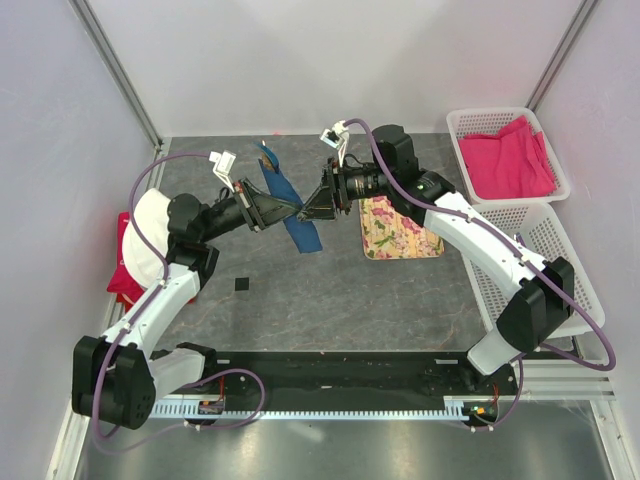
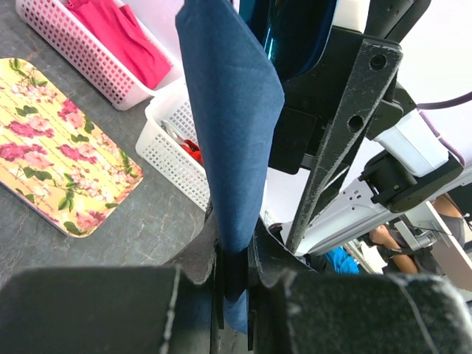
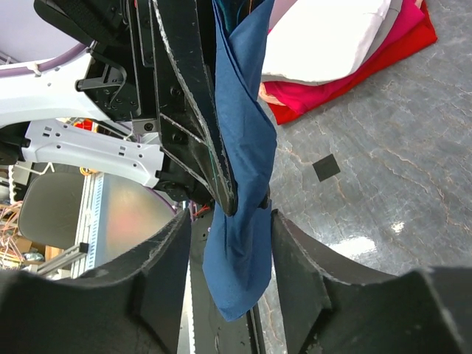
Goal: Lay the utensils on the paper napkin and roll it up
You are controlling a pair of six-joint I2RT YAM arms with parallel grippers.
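The dark-blue napkin (image 1: 295,215) is a long folded strip hanging between my two grippers above the table's middle. My left gripper (image 1: 290,210) is shut on it; in the left wrist view the napkin (image 2: 228,118) is pinched between the jaws of that gripper (image 2: 234,251). My right gripper (image 1: 312,208) faces it tip to tip. In the right wrist view its jaws stand apart around the napkin's loose lower end (image 3: 240,265), so the gripper (image 3: 232,228) is open. A brown utensil tip (image 1: 266,152) pokes out of the napkin's far end; the rest is hidden.
A floral mat (image 1: 398,228) lies right of the grippers. Two white baskets stand at the right, the far one (image 1: 470,122) holding pink cloth, the near one (image 1: 560,270) holding a red item (image 2: 190,150). White and red cloths (image 1: 140,250) are piled at the left. A small black square (image 1: 241,285) lies on the table.
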